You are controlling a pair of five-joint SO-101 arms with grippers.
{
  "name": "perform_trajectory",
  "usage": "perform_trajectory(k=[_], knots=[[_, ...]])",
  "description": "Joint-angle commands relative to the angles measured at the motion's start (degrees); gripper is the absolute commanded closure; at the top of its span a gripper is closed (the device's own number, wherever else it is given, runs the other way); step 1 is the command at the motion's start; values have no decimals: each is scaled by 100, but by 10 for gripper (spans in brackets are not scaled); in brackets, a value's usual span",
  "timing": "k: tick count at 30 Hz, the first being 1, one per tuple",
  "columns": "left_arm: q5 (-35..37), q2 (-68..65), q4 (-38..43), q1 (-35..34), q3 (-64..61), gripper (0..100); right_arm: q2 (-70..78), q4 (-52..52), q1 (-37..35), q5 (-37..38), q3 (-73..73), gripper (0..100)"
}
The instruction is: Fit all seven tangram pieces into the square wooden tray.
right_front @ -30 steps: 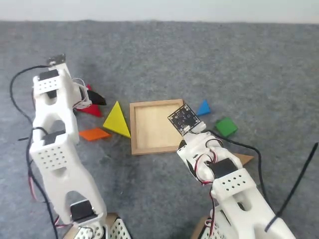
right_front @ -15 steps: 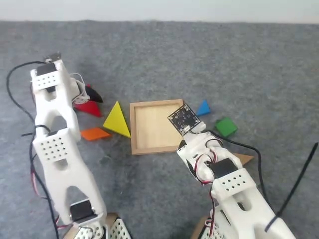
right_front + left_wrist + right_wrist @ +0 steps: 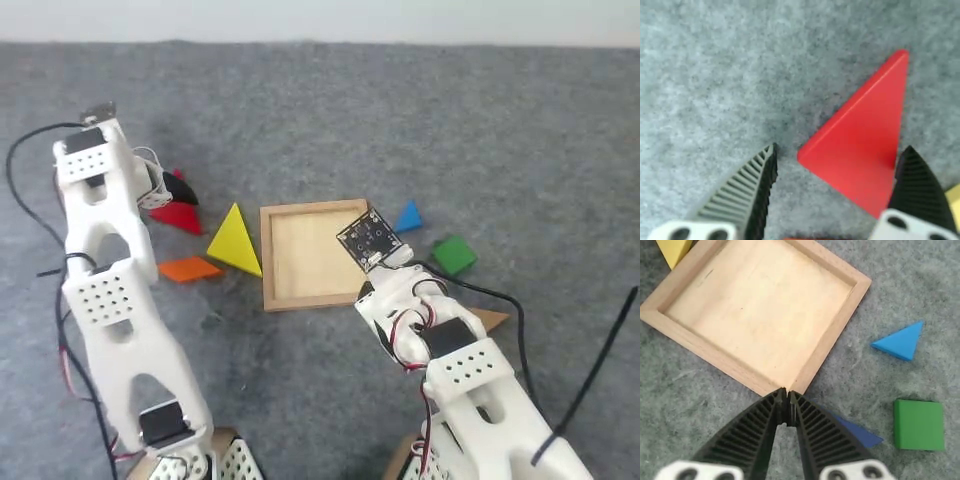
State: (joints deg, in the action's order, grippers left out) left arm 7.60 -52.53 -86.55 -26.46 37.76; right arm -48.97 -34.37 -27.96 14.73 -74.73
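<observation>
The square wooden tray (image 3: 312, 255) lies flat on the grey counter (image 3: 400, 120), and every piece that shows lies outside it. In the high view, the yellow triangle (image 3: 235, 242) sits just beside the tray's left rim. The orange piece (image 3: 188, 268) and the red triangle (image 3: 860, 145) lie farther out on that same side. The left gripper (image 3: 840, 152) hangs over the red triangle with its jaws spread, one on either side of the piece; whether they touch it is unclear. The right gripper (image 3: 787, 392) is at the tray's near right corner, its jaws pressed together on nothing. A dark blue piece (image 3: 855, 432) lies partly beneath it. Off the tray's right rim are the small blue triangle (image 3: 408, 216) and the green square (image 3: 454, 254). A tan triangle (image 3: 490, 318) lies farther from the tray, beside the right arm.
</observation>
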Motion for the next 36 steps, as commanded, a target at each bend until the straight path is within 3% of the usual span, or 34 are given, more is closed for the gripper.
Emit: perform_trajectory(k=[1, 15, 20, 36], knots=[[-9, 62, -53, 149, 242, 643, -13, 75, 40, 62, 35, 990], [-9, -18, -211, 308, 224, 645, -13, 75, 40, 62, 35, 990], [0, -35, -211, 299, 233, 697, -13, 75, 40, 62, 35, 991], [334, -35, -167, 255, 242, 727, -13, 66, 40, 62, 35, 991]])
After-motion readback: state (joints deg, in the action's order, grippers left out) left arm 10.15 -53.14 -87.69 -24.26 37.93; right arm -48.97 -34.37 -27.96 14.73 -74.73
